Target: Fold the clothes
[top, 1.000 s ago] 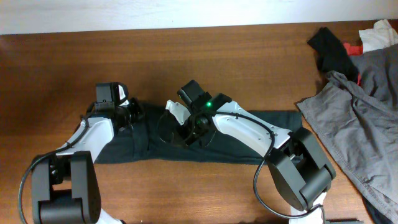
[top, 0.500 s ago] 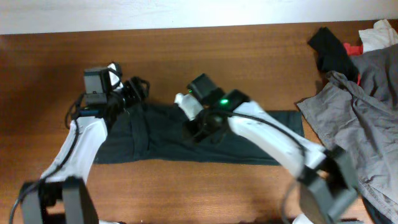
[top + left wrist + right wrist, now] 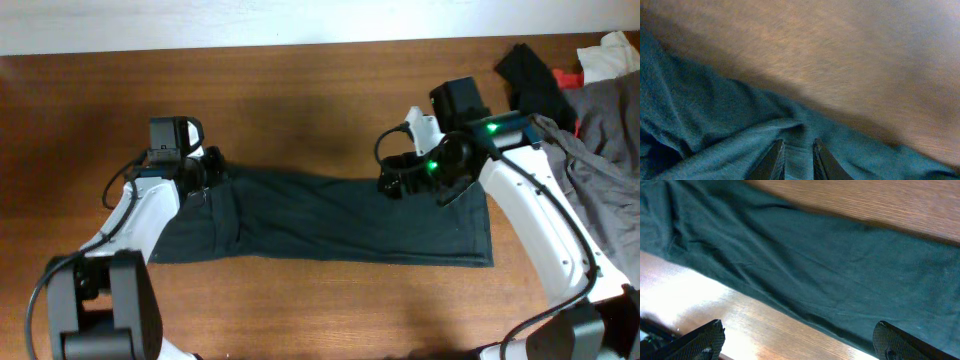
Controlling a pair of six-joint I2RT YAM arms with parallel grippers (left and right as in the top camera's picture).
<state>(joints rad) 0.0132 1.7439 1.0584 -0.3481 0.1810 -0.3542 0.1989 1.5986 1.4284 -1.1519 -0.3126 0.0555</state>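
Observation:
A dark green garment (image 3: 330,215) lies as a long flat strip across the middle of the wooden table (image 3: 300,90). My left gripper (image 3: 200,170) sits at its upper left corner. In the left wrist view its fingers (image 3: 774,159) stand close together with nothing held between them, the green cloth (image 3: 715,125) lying below. My right gripper (image 3: 395,182) hovers over the strip's upper edge, right of centre. In the right wrist view it (image 3: 799,326) is wide open with nothing between the fingertips, and the garment (image 3: 815,255) spreads below it.
A heap of grey clothes (image 3: 580,200) fills the right edge of the table, close to the right arm. Behind it lie a black item (image 3: 535,80), a red scrap (image 3: 570,77) and a white cloth (image 3: 615,55). Bare wood shows behind and in front of the strip.
My right gripper has swung from the garment's middle to the right and opened, letting go. The garment lies no further right than before. The left gripper opened briefly, then closed at the left corner.

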